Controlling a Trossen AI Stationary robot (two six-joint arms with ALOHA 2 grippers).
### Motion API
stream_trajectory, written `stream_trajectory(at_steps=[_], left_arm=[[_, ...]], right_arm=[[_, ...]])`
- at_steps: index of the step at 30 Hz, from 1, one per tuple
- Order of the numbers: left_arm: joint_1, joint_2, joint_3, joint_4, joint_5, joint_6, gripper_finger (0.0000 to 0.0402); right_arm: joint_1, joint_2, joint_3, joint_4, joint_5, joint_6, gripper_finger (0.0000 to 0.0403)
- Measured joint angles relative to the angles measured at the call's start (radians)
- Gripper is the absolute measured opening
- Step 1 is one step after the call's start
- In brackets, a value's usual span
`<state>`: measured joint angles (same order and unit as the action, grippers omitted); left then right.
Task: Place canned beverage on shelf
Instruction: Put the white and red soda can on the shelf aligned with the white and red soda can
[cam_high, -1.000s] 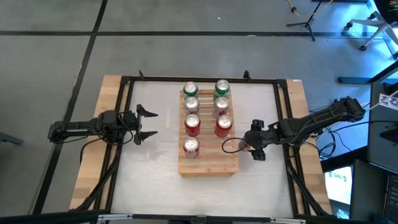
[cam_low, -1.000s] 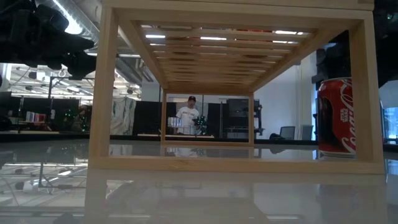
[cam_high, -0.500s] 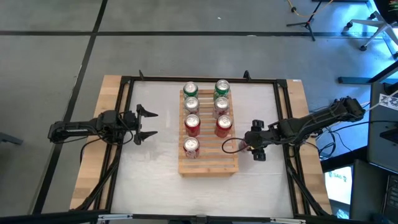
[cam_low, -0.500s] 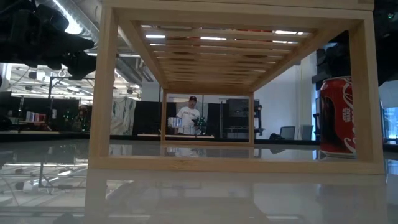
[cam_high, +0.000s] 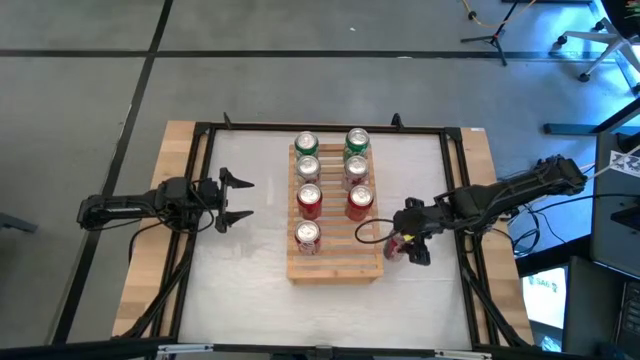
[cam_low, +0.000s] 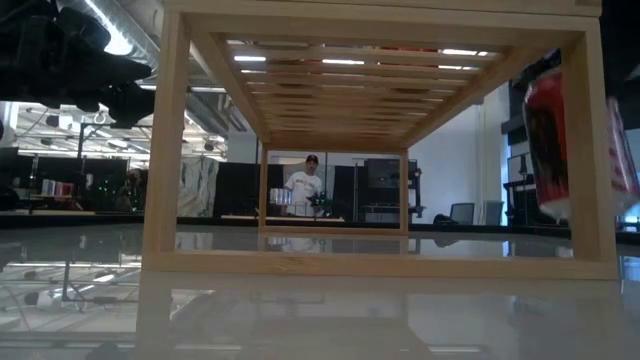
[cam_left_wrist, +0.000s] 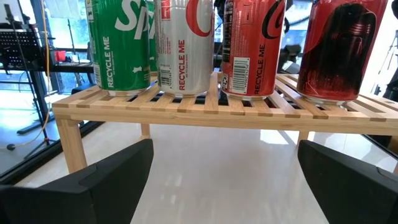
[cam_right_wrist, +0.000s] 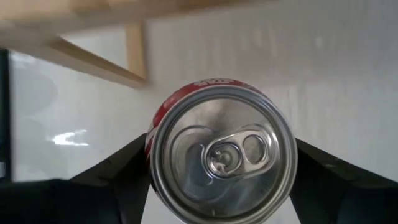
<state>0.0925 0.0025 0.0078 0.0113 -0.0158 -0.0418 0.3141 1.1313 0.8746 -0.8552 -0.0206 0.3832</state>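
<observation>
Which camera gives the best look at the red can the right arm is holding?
The right wrist view: the can fills it, top and tab clear. The high view shows a sliver of it beside the shelf; the low view shows it tilted, cut off by a post; the left wrist view misses it.

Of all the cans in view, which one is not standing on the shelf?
The red can in the right claw, just off the shelf's right edge, lifted and tilted. The other seven stand on the slats.

- Seven cans (cam_high: 308, 203) stand on the shelf (cam_high: 334, 258), mid-table.
- Another can (cam_high: 397, 243) is held up just right of the shelf.
- Left gripper (cam_high: 236, 198) lies well left.
</observation>
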Motion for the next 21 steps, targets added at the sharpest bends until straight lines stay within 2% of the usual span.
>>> stream_trajectory(at_steps=[12, 21], left_arm=[[0.0, 0.0, 0.0, 0.0, -0.001, 0.0, 0.0391], [0.0, 0.0, 0.0, 0.0, -0.001, 0.0, 0.0391]], right_arm=[[0.0, 0.0, 0.219, -0.192, -0.025, 0.043, 0.0294], [0.0, -0.001, 0.402, -0.233, -0.025, 0.043, 0.0299]])
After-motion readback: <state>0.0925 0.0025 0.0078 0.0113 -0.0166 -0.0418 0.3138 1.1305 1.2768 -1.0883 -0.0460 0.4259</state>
